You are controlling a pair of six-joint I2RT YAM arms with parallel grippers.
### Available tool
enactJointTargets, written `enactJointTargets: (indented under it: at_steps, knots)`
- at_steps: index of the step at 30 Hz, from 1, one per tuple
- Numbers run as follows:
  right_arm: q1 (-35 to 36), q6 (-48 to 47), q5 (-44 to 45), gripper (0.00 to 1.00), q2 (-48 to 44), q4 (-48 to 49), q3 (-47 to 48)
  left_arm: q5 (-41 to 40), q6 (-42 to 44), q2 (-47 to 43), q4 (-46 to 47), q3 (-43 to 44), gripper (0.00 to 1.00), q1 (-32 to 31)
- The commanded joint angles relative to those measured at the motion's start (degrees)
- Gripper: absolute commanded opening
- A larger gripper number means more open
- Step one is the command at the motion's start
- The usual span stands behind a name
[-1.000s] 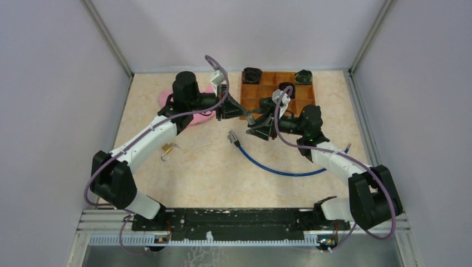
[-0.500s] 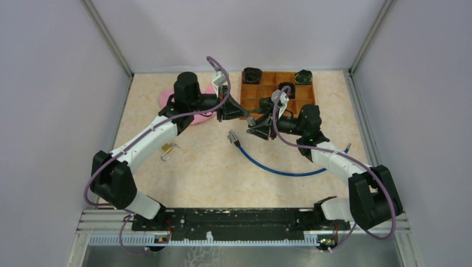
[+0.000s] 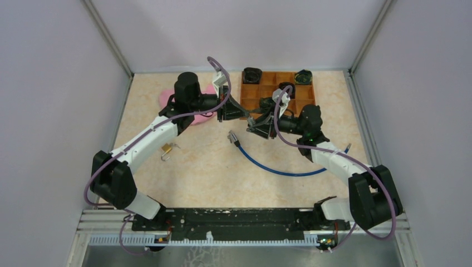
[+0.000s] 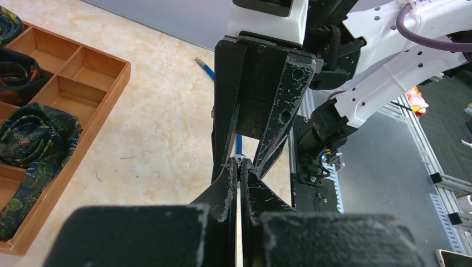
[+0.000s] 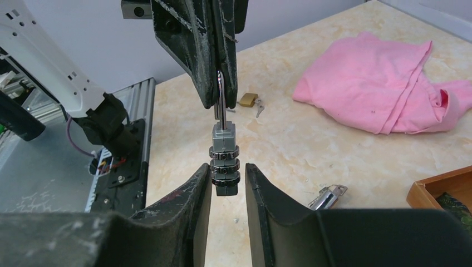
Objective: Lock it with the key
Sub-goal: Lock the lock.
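My left gripper [image 3: 249, 116] is shut on the steel shackle of a grey combination padlock [image 5: 224, 158] and holds it hanging above the table; the left gripper also shows from below in the right wrist view [image 5: 217, 92]. My right gripper [image 5: 228, 173] is open, its fingers on either side of the lock's lower dials, the left finger nearly touching. In the left wrist view the left gripper [image 4: 240, 167] is closed tip to tip on the thin shackle. A small brass padlock [image 3: 166, 148] with a key in it lies on the table near the left arm and also shows in the right wrist view [image 5: 249, 100].
A blue cable [image 3: 278, 168] with a silver connector [image 5: 328, 196] lies mid-table. A pink cloth [image 5: 384, 83] is at the far left. A wooden compartment tray [image 3: 251, 93] holding rolled dark ties stands at the back.
My right gripper has barely moved, but its jaws have closed in round the hanging lock. The left arm has barely moved.
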Motion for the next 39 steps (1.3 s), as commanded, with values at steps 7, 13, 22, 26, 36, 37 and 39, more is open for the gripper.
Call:
enactJointTargets:
  at_steps: [7,13,22,26,36,37,39]
  knots:
    - [0.52,-1.88,-1.06,0.31,-2.04,2.85,0.7,0.07,0.53,-1.66,0.41,0.36,0.0,-0.44]
    - [-0.2,-2.69,-1.52,0.33,-2.55,3.13,-0.02,0.09,0.35,-1.67,0.72,0.18,0.0,-0.44]
    - [-0.37,-2.63,-2.48,0.28,-2.7,3.85,-0.51,0.16,-0.05,-1.86,1.11,-0.03,0.0,-0.44]
    - [-0.33,-3.88,-2.44,0.27,-2.69,3.28,-0.9,0.05,-0.39,-1.78,1.35,-0.08,0.0,-0.44]
    - [-0.38,-3.04,-2.1,0.24,-2.96,3.5,-0.78,0.28,-0.56,-2.03,1.63,-0.57,0.0,-0.44]
    - [-0.38,-2.52,-2.04,0.24,-2.89,3.86,-0.74,0.3,-0.61,-1.93,1.62,-0.52,0.0,-0.44]
    - [-0.38,-1.52,-1.6,0.23,-2.79,4.8,-0.81,0.33,-0.64,-1.82,1.77,-0.52,0.0,-0.44]
